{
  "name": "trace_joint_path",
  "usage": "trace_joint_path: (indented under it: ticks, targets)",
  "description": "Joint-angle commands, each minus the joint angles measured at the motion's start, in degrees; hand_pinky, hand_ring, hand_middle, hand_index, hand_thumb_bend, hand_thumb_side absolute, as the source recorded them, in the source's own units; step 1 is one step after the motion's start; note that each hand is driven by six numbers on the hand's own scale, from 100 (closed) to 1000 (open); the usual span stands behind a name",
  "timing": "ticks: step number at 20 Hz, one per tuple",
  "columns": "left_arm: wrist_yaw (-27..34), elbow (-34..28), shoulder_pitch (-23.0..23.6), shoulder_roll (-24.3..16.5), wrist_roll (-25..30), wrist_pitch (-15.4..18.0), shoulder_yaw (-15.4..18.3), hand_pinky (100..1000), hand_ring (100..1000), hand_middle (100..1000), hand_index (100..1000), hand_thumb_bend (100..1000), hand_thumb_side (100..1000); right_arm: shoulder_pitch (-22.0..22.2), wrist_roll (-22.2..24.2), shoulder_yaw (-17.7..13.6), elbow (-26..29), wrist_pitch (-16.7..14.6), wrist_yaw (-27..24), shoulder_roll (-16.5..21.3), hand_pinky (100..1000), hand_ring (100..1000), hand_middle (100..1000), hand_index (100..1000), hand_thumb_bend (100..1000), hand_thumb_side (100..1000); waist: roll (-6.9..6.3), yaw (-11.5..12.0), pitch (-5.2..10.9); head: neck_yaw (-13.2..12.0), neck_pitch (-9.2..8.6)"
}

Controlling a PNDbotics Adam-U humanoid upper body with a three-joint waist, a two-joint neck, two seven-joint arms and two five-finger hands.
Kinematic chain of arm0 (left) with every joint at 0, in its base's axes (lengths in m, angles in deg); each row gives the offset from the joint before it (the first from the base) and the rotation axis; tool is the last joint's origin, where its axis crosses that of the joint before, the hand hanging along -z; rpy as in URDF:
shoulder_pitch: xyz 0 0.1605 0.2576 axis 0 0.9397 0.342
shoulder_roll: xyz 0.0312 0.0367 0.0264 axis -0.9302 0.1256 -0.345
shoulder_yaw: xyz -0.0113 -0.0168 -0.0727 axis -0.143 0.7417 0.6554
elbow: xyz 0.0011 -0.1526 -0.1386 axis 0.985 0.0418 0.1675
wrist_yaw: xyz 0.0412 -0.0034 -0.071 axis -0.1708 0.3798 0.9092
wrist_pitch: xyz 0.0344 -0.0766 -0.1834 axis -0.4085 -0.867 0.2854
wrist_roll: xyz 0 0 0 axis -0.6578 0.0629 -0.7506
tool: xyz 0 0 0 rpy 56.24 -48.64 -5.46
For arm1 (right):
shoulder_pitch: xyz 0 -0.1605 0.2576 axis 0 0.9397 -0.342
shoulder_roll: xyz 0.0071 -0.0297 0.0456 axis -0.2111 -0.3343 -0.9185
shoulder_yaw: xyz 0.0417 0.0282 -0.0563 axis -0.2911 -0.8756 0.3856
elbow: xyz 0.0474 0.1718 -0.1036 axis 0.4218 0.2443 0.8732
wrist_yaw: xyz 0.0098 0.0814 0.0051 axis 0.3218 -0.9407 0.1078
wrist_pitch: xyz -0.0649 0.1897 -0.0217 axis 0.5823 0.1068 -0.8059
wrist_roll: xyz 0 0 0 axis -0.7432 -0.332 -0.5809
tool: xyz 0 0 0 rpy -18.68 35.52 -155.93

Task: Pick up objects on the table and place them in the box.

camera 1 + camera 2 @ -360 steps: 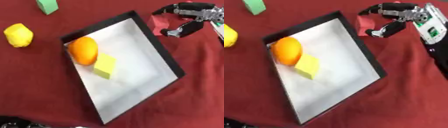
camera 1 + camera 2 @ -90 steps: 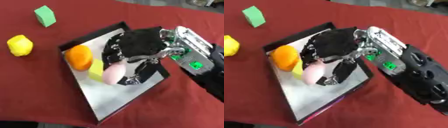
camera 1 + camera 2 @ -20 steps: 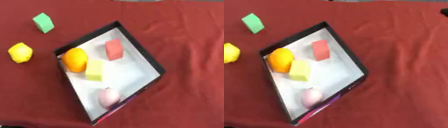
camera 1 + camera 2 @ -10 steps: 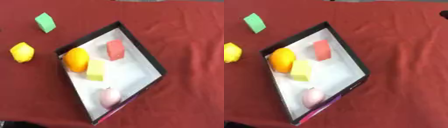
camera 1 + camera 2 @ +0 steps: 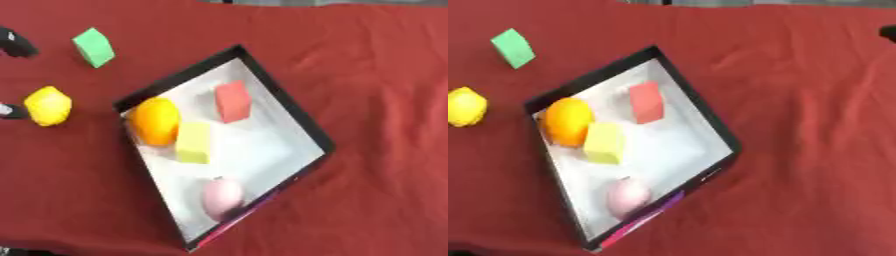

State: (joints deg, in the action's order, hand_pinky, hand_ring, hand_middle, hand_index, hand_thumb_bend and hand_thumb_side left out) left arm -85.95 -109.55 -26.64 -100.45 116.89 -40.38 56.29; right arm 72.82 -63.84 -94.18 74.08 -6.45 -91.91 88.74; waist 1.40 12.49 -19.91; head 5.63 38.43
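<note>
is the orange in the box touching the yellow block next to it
Touching, it seems. In the left eye view the orange and the yellow block meet edge to edge with none of the box's white floor showing between them.

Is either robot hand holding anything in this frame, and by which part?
Nothing is visibly held. Dark bits of the left robot hand show at the left edge beside the lemon, touching nothing.

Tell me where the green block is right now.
The green block sits on the red cloth at the far left, outside the box, beyond its upper-left corner and up-right of the yellow lemon-like object.
</note>
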Motion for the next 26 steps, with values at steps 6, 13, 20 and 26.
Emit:
trace_joint_path:
  ticks: [6, 13, 20, 26]
  targets:
    - [-1.02, 1.26, -2.77, 1.01, 0.56, -0.90, -0.82, 848, 834, 763, 847, 654, 118, -0.03, 0.00, -0.39, 1.00, 0.40, 0.61, 1.49, 911, 729, 772, 820, 100, 573, -0.29, 0.04, 1.45, -0.03, -0.87]
    - [-6.20, 3.14, -3.12, 1.54, 2.91, 0.03, -1.66, 865, 852, 783, 829, 701, 122, -0.10, 0.11, -0.25, 1.00, 0.72, 0.81, 1.35, 910, 728, 771, 821, 100, 573, -0.40, -0.08, 1.36, -0.14, -0.92]
    - [-11.87, 6.12, -3.56, 2.80, 3.77, 0.80, -1.81, 869, 853, 786, 846, 704, 103, 0.01, 0.63, -0.07, 1.00, 0.92, 1.12, 1.02, 916, 733, 773, 824, 100, 572, -0.43, -0.12, 1.30, -0.35, -0.90]
    - [-13.44, 10.95, -4.84, 6.21, 1.91, 1.10, -1.82, 859, 847, 782, 860, 671, 119, 0.13, 1.51, 0.13, 1.00, 1.18, 1.50, 0.49, 920, 735, 775, 827, 100, 571, -0.28, -0.21, 1.12, -0.51, -0.87]
